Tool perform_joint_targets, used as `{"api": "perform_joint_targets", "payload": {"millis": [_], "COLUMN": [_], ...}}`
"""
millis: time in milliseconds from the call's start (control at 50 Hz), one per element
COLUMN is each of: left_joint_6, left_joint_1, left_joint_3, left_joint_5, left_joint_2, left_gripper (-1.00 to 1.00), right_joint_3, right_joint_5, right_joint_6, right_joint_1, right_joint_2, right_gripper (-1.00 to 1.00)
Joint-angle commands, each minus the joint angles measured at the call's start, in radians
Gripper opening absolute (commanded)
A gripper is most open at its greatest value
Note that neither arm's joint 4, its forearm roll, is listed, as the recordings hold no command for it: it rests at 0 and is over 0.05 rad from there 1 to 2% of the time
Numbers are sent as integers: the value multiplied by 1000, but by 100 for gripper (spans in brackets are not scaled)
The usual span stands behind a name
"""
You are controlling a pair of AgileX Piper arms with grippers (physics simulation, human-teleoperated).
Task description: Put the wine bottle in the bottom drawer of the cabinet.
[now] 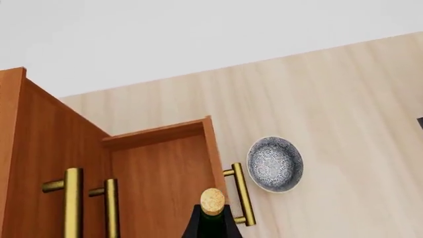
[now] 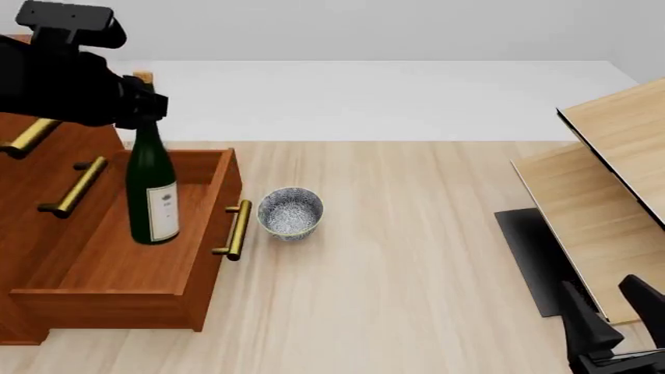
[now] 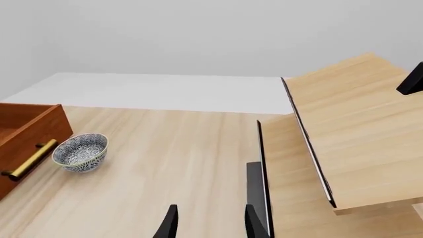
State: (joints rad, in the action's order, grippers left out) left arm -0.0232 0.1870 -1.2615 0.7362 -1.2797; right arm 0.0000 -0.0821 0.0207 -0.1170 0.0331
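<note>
Left tool (image 2: 133, 105) clamping wine bottle (image 2: 152, 191) neck, over bottom drawer (image 2: 124, 292)

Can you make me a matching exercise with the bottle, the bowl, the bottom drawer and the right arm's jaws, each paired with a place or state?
1 bottle
2 bowl
3 bottom drawer
4 right gripper

A pulled open
B jaws apart, holding nothing
C on the table beside the drawer handle
D upright over the open drawer, neck held by the left gripper

Pairs: 1-D, 2-C, 3-A, 4-B

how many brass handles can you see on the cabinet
3: one on the open bottom drawer's front, beside the bowl; two on the upper drawer fronts, the upper one partly hidden by the arm.
</note>
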Motion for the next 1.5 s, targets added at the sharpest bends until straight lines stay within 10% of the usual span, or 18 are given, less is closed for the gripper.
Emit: {"api": "perform_joint_targets", "payload": {"millis": [20,1500], "left_joint_6": [-27,-26], "left_joint_1": [-40,-34], "left_joint_3": [32,216], "left_joint_5": [-32,-203], "left_joint_2": [7,-47], "left_gripper": [-100,-100], "right_joint_3": [0,0], "right_joint_5": [2,14], "right_joint_6": [-1,-9], "right_joint_1": [-2,-10], "right_joint_2": [4,32], "right_gripper": [100,100]}}
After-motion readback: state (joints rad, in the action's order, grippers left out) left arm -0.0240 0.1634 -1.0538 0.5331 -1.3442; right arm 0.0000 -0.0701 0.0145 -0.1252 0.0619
